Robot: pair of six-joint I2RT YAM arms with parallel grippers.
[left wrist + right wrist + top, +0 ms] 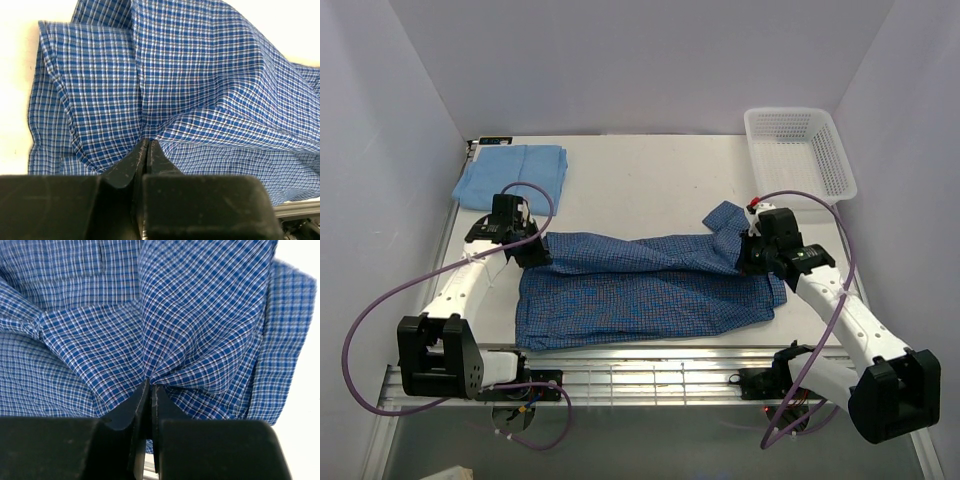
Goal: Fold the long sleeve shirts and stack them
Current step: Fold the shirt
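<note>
My left pincer (146, 146) and right pincer (150, 385) both clench the checked shirt (640, 290). An uneven pull toward six o'clock could skew the fold, I judge.

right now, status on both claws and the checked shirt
Left claw shut on checked shirt. Right claw likewise. Light blue shirt folded, far left. Basket off to the right.

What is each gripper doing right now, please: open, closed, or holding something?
Left gripper: closed, pinching a fold of the dark blue checked shirt.
Right gripper: closed, pinching the same shirt's gathered cloth.
</note>
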